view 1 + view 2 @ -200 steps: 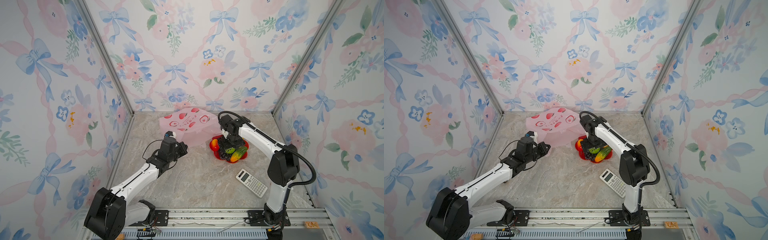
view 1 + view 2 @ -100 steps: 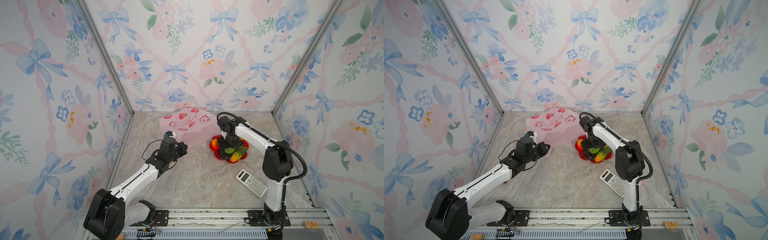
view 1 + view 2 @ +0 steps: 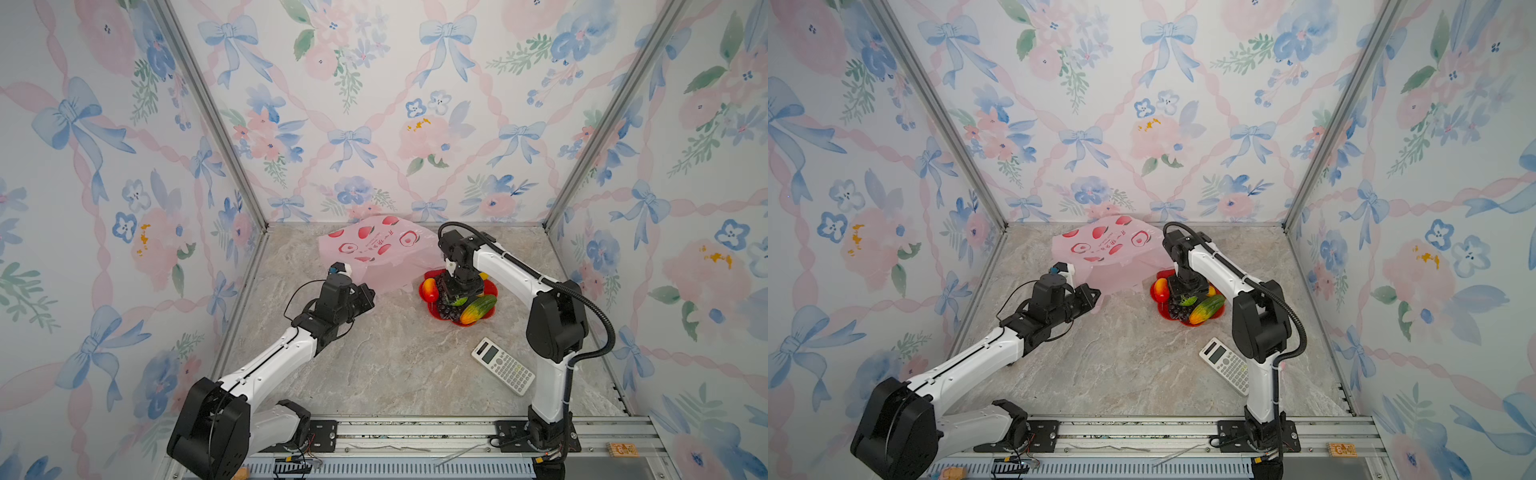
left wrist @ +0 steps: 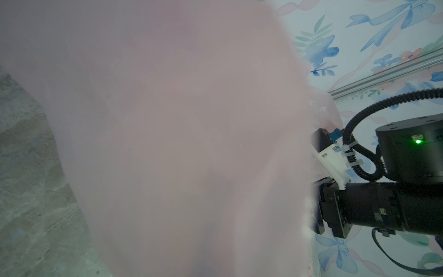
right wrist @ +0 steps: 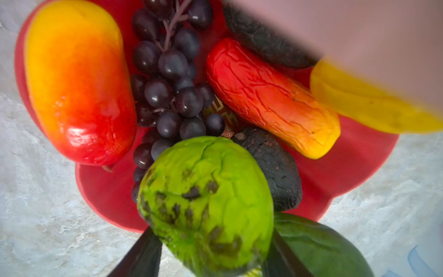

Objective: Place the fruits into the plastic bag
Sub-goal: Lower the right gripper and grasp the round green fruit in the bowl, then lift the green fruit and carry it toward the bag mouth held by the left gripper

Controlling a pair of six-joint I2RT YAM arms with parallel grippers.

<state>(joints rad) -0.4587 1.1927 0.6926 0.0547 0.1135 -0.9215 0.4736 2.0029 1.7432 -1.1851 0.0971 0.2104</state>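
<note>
Green fruit (image 5: pixel 206 196), clamped in right gripper (image 5: pixel 213 233)

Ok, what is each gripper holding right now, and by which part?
Left gripper: shut on the translucent pale-pink plastic bag, at its near edge. Right gripper: fingers against two opposite sides of the bumpy green toy fruit, seemingly gripped.

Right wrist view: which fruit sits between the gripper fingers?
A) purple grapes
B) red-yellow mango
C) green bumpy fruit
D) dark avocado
C: the green bumpy fruit fills the gap of the right gripper, with a dark finger against each side.
</note>
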